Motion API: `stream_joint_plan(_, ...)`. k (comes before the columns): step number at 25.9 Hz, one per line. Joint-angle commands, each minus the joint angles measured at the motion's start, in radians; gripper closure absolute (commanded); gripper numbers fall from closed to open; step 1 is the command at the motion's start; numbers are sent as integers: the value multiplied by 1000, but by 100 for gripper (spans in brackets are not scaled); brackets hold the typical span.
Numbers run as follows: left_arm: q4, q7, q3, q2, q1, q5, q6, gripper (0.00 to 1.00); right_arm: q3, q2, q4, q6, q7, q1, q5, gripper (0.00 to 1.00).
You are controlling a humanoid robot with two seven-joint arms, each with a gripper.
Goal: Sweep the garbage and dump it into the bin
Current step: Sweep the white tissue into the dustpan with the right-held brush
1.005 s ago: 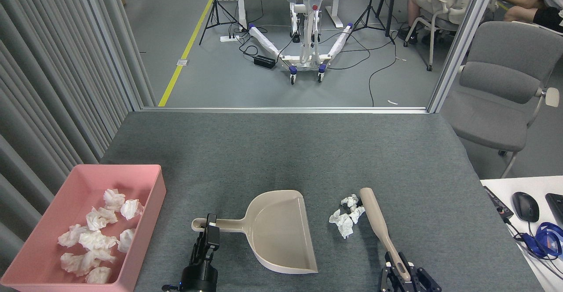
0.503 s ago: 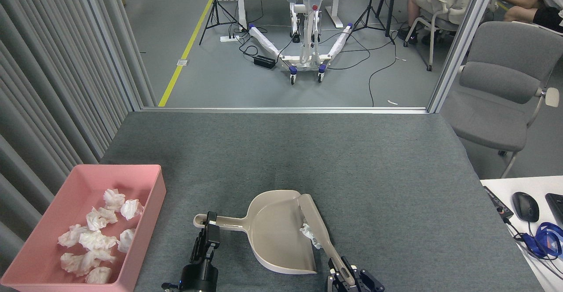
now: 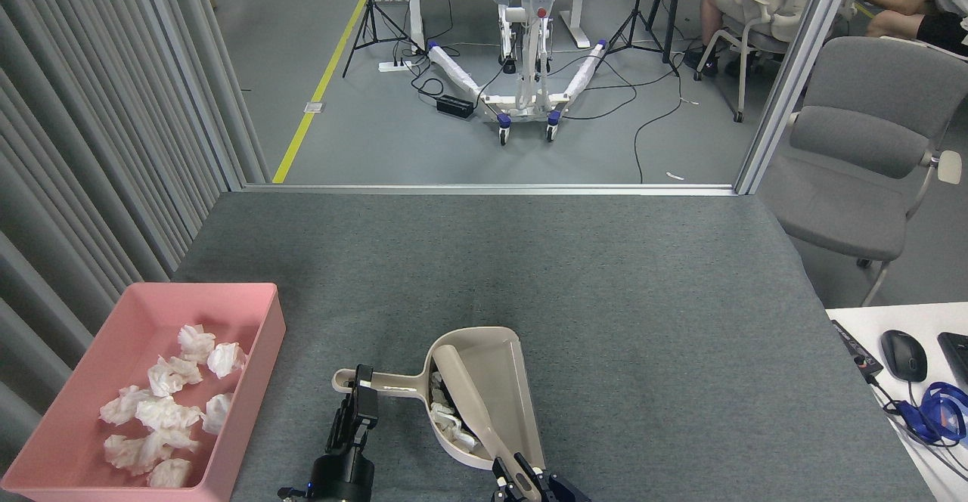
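Two grippers work at the near edge of a grey, felt-like table (image 3: 529, 260). On the left, the black left gripper (image 3: 361, 394) has its jaws pressed together on the thin handle of a beige dustpan (image 3: 507, 381), a smooth plastic scoop with a rounded back wall and a flat open mouth facing away to the right of that gripper. The right gripper (image 3: 522, 479), dark and partly cut off by the bottom edge, pinches the handle of a beige brush (image 3: 465, 396), whose long, slim, paddle-shaped body slants up and to the left from the fingers and lies inside the dustpan. Just to the left of the brush, and up-left of the right gripper, crumpled white garbage (image 3: 446, 415) is packed against the curved rear wall of the dustpan; its tissue looks soft and creased, in irregular wads. Well to the left of the left gripper sits the bin (image 3: 265, 320), a shallow pink plastic tray with rounded corners and smooth, glossy walls, resting at the table's left edge. More white tissue wads (image 3: 166, 404) lie scattered on its floor. Far to the right of the right gripper, a black computer mouse (image 3: 904, 354) rests on a white desk (image 3: 854, 317).
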Motion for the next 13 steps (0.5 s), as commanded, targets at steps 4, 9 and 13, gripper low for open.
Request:
stream_joint_plan(4,-84,-13,-6,-1,25,107,10,95,4,1,-45,-44,-69,13,-52,98)
stream_joint_plan(9,-105,-11,-7,-1,33,167,19,95,-19,-19,-98,-36,-72,30,-53,98)
stream_joint_plan(13,-135,-13,-15,3,42,216,62,94,-103,-59,-173,-35,-69,52,-56,98)
